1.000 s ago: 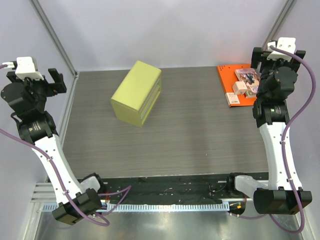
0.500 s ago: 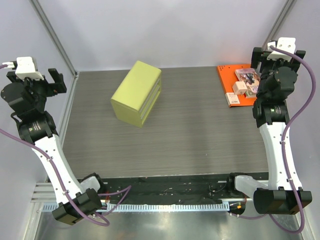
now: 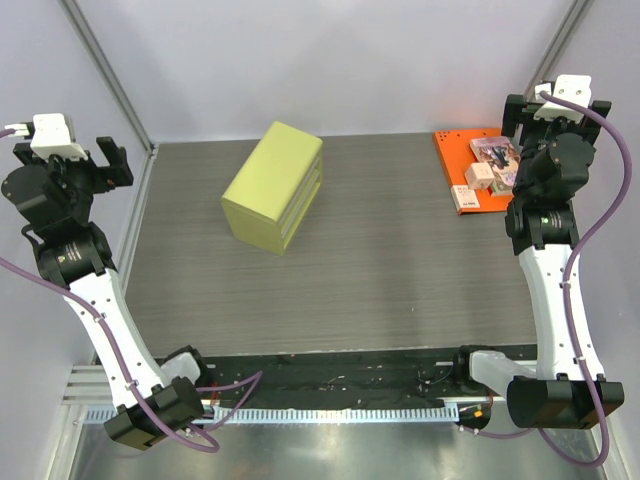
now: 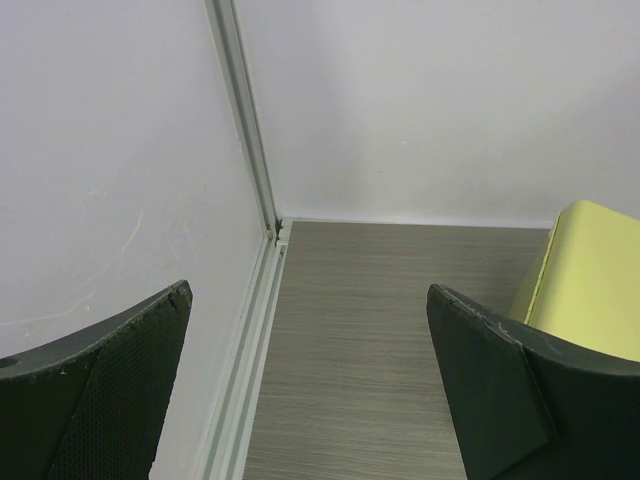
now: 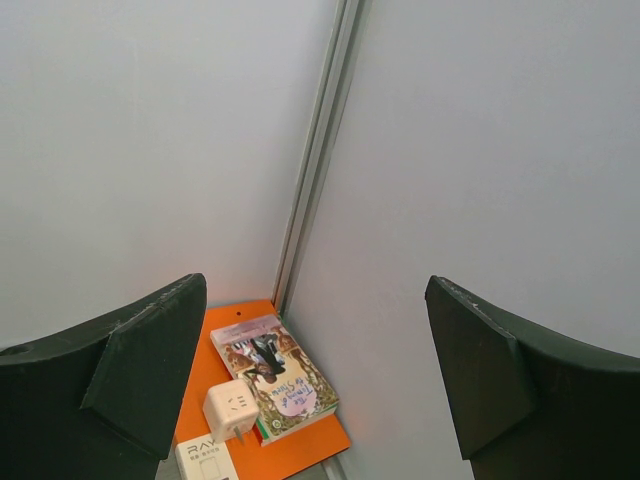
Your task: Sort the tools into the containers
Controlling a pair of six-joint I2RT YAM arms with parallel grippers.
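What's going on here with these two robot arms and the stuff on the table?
Nothing is being handled right now. Both arms are raised at the sides of the table, and the left gripper and right gripper are open and empty. A yellow-green box sits toward the far left. In the far right corner, an orange board carries a small book, a white plug adapter and a small white box. Sorting doesn't appear to have begun.

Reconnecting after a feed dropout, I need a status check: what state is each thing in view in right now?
Left gripper: open, empty.
Right gripper: open, empty.
Yellow-green rectangular box: standing free, looks closed.
Orange flat board: lying flat, far right corner.
Illustrated paperback book: closed, flat on board.
White cube plug adapter: resting on board.
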